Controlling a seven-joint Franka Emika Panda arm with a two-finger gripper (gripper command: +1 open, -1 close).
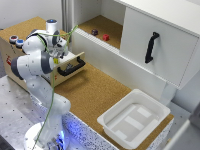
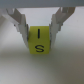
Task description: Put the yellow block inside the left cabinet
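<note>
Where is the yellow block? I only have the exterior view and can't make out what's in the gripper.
Observer: The wrist view shows it. The yellow block sits between the two fingers of the gripper.
Operator: Clamped, or just nearby?
Observer: Clamped. The fingers press on two opposite sides of the block, and the sides facing the camera are free.
Operator: Any markings to confirm it's the right one?
Observer: Yes, there are black marks on it. One looks like an I on one face and one like an S on the adjoining face.
</note>
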